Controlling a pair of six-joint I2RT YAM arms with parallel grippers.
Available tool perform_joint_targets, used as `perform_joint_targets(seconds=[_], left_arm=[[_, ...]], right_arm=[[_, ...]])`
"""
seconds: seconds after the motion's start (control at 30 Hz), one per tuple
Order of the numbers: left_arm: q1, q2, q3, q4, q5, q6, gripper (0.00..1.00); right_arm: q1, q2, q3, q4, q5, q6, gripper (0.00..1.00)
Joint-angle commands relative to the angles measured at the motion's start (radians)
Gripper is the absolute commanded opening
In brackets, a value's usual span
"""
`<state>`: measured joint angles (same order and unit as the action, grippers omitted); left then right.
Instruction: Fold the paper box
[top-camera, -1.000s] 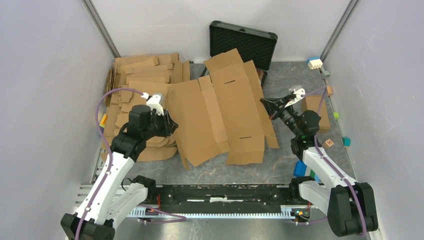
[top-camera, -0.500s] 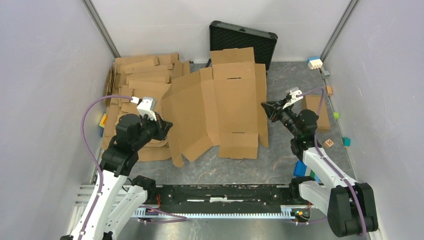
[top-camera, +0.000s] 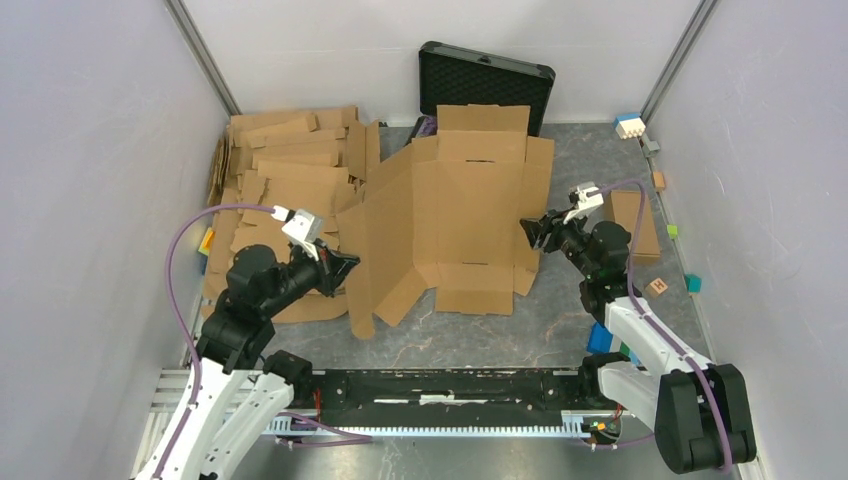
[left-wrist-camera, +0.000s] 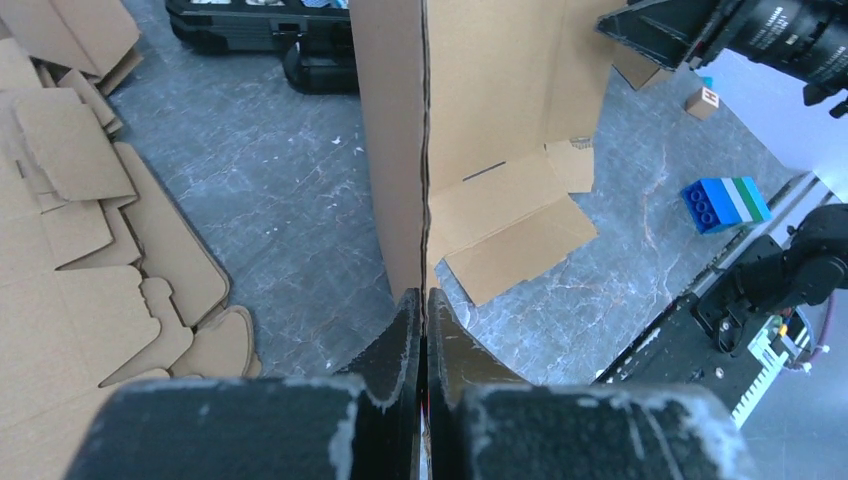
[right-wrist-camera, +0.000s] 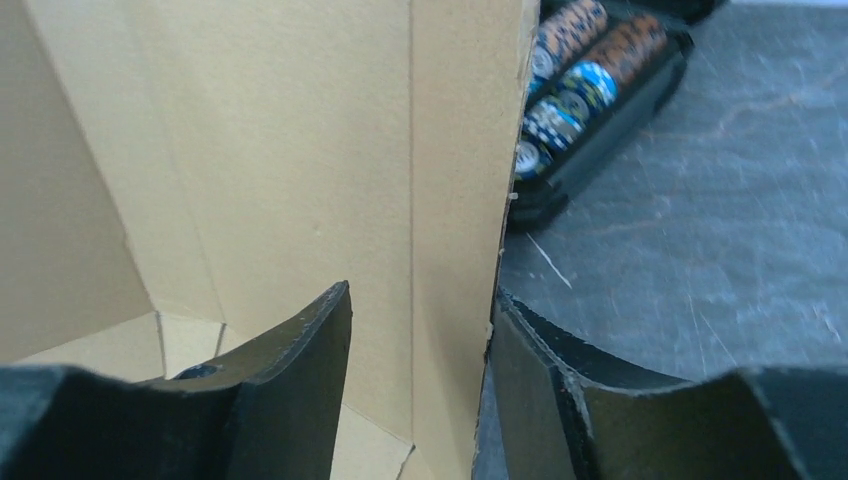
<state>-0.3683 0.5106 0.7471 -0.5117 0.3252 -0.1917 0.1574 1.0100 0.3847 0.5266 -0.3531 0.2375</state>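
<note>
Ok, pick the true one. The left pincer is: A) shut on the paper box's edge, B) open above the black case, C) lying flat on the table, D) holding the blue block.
A: the left wrist view shows the left pincer pinched shut on an edge of the paper box.

You worked in a lab test cell: plain white panels (top-camera: 90, 150) and metal posts (top-camera: 205, 60) closed in the grey table (top-camera: 590, 165) around the black case (top-camera: 485, 80). Spare cardboard blanks (top-camera: 290, 150) were heaped left of it, and toy blocks (top-camera: 629, 125) lay scattered right of it.
</note>
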Motion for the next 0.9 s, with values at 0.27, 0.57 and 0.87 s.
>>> perform_joint_targets(seconds=[0.27,0.57,0.87], left_arm=[[-0.018,-0.088,-0.017,0.042,0.050,0.067,0.02],[-0.020,-0.104,-0.031,0.045,0.095,0.060,0.02],[-0.025,-0.097,-0.032,0.045,0.098,0.064,0.02]], right_arm=[[0.005,0.006,-0.061,-0.251,0.226,-0.011,0.91],[-0.046,-0.001,-0.169,-0.200,0.162,0.091,0.97],[-0.152,0.033,-0.217,-0.141,0.021,0.200,0.82]])
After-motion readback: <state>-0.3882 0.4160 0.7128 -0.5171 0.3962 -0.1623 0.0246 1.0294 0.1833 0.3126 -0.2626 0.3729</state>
